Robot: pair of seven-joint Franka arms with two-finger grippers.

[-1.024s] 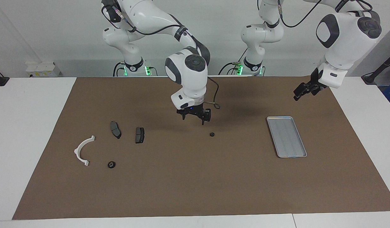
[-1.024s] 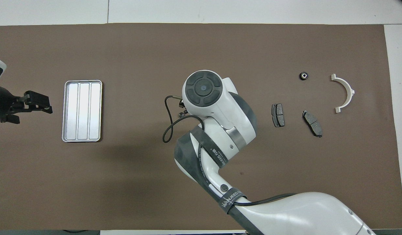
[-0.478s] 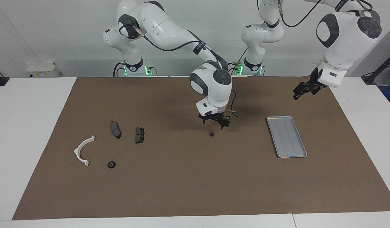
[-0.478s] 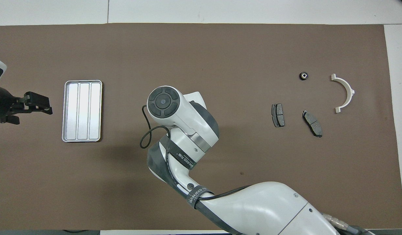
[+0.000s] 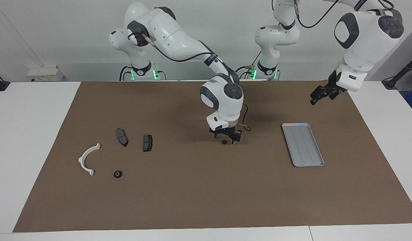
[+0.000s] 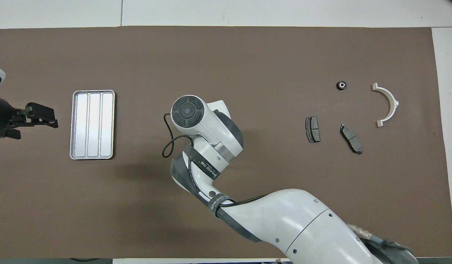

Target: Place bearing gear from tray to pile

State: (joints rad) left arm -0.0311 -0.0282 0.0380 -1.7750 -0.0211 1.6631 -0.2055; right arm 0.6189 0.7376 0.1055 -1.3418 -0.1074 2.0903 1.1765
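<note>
A small dark bearing gear (image 5: 223,142) lies on the brown mat, midway between the tray and the pile. My right gripper (image 5: 225,139) is down at the mat, open, with a finger on each side of the gear. In the overhead view the right wrist (image 6: 188,109) hides both. The silver tray (image 5: 303,147) (image 6: 94,124) has nothing in it. The pile holds a white bracket (image 5: 81,158) (image 6: 394,102), two dark brake pads (image 5: 122,137) (image 5: 147,143) and another bearing gear (image 5: 117,174) (image 6: 342,85). My left gripper (image 5: 318,96) (image 6: 40,114) waits open in the air at the left arm's end.
The brown mat (image 5: 192,194) covers most of the white table. A black cable loop (image 6: 171,146) hangs from the right wrist. A white box (image 5: 45,73) sits at the table's corner by the right arm's base.
My right gripper moved toward the tray's end and came down until its fingers stand around the lone bearing gear. The left arm has hardly moved.
</note>
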